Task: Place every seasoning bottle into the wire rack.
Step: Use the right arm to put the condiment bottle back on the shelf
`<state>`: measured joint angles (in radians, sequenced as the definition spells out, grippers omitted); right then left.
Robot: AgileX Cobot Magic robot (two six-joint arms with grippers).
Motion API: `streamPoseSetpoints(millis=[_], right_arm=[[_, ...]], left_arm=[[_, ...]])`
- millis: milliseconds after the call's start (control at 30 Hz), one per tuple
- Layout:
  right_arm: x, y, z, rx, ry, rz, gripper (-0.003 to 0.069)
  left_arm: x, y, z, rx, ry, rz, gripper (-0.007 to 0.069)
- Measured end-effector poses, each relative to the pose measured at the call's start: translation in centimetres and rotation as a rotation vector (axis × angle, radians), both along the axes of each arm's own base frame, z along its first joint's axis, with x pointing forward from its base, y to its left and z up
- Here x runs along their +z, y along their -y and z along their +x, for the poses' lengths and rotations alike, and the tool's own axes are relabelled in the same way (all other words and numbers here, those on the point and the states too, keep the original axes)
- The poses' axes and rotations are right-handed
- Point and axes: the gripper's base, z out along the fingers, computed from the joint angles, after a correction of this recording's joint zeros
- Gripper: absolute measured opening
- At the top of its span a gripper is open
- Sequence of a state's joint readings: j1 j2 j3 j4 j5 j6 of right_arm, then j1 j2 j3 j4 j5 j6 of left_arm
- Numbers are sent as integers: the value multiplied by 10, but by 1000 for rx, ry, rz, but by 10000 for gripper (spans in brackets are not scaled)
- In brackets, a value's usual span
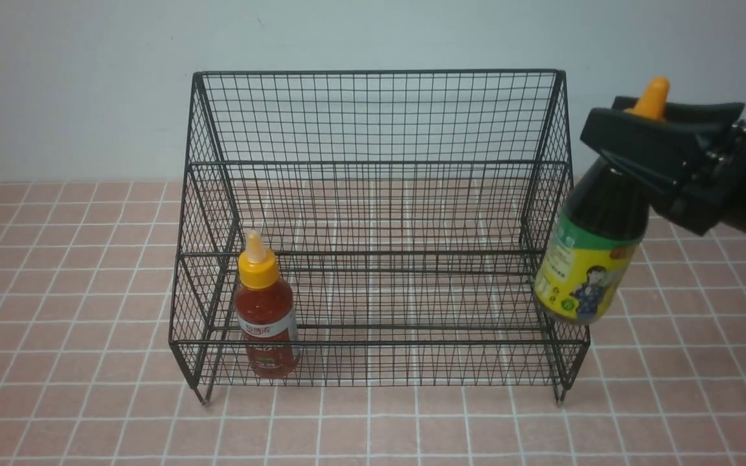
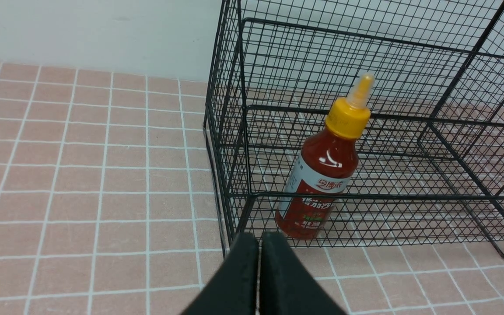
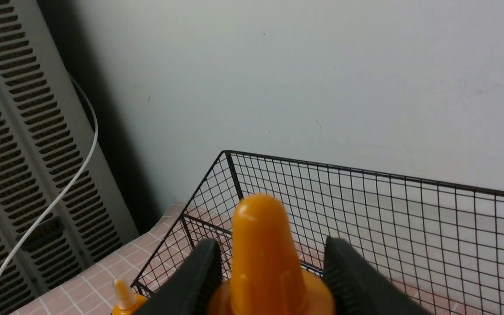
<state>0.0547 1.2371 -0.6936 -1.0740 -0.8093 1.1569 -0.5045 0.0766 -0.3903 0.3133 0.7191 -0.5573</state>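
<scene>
Right gripper (image 1: 648, 129) clamped on the neck of the dark sauce bottle (image 1: 596, 259), bottle tilted in the air at the right end of the wire rack (image 1: 379, 116), left gripper (image 2: 259, 267) pressed closed and empty, seen only from its own wrist, red sauce bottle (image 1: 266, 317) upright inside the rack's front-left corner

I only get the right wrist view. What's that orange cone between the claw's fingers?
Observer: It tops a dark sauce bottle with a yellow-green label, held by the right claw.
Operator: Inside the rack yet?
Observer: Seemingly not; the front view shows it tilted in the air at the wire rack's right end.
Operator: And the other arm?
Observer: The left claw is shut and empty, facing the red sauce bottle standing in the rack.
</scene>
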Motion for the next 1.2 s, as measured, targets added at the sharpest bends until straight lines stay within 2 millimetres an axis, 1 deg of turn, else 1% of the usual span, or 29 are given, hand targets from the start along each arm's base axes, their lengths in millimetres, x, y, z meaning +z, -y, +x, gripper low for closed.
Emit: streamPoseSetpoints(millis=[133, 267, 300, 333, 500, 567, 633, 733, 1000, 1200], right_arm=[[-1, -14, 2, 42, 32, -25, 283], [0, -34, 9, 51, 99, -137, 283], [0, -35, 9, 50, 101, -142, 283], [-3, -41, 13, 44, 102, -167, 283], [-22, -51, 27, 32, 47, -210, 283], [-27, -52, 30, 34, 30, -219, 283], [-39, -54, 36, 35, -7, -232, 283], [-47, -55, 40, 34, -34, -242, 283], [-48, -55, 40, 37, -29, -251, 283], [-52, -54, 40, 37, -125, -235, 283]], left_arm=[[0, 0, 0, 0, 0, 0, -7], [0, 0, 0, 0, 0, 0, -7], [0, 0, 0, 0, 0, 0, -7], [0, 0, 0, 0, 0, 0, -7], [0, 0, 0, 0, 0, -1, -7], [0, 0, 0, 0, 0, -1, -7], [0, 0, 0, 0, 0, 0, -7], [0, 0, 0, 0, 0, 0, -7], [0, 0, 0, 0, 0, 0, -7], [0, 0, 0, 0, 0, 0, -7]])
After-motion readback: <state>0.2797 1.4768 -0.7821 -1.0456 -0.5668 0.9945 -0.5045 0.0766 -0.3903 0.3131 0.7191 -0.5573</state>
